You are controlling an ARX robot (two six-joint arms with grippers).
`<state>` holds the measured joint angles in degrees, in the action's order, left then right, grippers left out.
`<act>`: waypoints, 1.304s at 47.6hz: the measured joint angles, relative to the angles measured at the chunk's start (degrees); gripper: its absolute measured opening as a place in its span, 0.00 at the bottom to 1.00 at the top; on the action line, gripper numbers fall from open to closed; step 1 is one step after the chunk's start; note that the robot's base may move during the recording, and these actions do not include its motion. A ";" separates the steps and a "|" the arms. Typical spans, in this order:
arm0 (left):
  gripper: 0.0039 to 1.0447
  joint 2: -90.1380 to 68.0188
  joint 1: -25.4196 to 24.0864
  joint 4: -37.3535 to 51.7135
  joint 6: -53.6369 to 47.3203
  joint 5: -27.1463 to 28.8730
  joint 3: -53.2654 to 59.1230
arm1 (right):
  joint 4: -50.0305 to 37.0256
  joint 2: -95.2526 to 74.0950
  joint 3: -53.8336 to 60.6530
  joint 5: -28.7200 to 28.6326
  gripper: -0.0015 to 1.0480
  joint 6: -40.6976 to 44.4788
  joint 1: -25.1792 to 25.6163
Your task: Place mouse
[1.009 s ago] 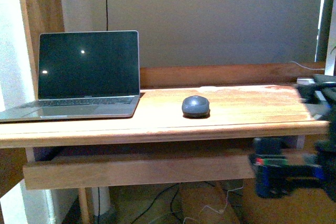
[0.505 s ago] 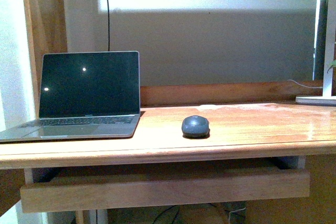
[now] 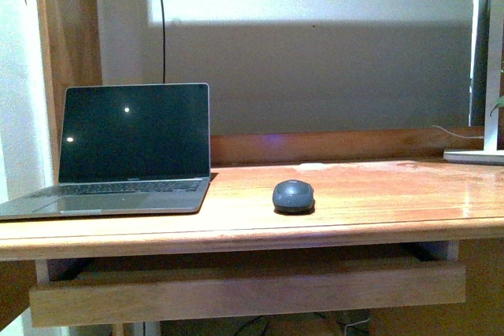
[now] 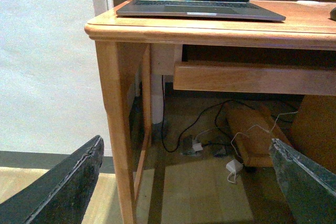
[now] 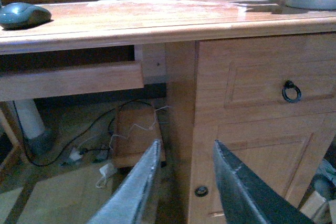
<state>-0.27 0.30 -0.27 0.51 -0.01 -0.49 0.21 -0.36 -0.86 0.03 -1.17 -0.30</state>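
Observation:
The mouse (image 3: 293, 195), small, dark grey and oval, lies alone on the wooden desk (image 3: 370, 218) near its middle, right of the laptop. It also shows near the front edge of the desktop in the right wrist view (image 5: 23, 15). Neither arm appears in the front view. My left gripper (image 4: 186, 145) hangs low in front of the desk's left leg, wide open and holding nothing. My right gripper (image 5: 186, 145) is below the desktop in front of the cabinet side, open and holding nothing. Both grippers are well away from the mouse.
An open laptop (image 3: 130, 147) with a dark screen sits on the desk's left side. A white lamp base (image 3: 476, 155) stands at the back right. A pull-out shelf (image 3: 244, 289) runs under the desktop. A cabinet door with a ring handle (image 5: 291, 92) is at the right. Cables (image 4: 210, 140) lie on the floor.
My right arm, seen blurred at the lower right one second ago, has left the front view. The camera has tilted a little. The mouse has stayed in place.

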 joint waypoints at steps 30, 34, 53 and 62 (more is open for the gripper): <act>0.93 0.00 0.00 0.00 0.00 0.02 0.00 | 0.00 0.02 0.00 -0.02 0.59 0.92 0.07; 0.93 0.00 0.00 0.00 0.00 0.02 0.00 | 0.00 0.02 0.00 -0.02 0.73 0.92 0.07; 0.93 0.00 0.00 0.00 0.00 0.02 0.00 | 0.00 0.02 0.00 -0.02 0.93 0.90 0.07; 0.93 0.00 0.00 0.00 0.00 0.02 0.00 | 0.00 0.02 0.00 -0.02 0.93 0.92 0.07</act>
<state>-0.27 0.30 -0.27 0.51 0.01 -0.49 0.21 -0.34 -0.86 0.01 -0.25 -0.23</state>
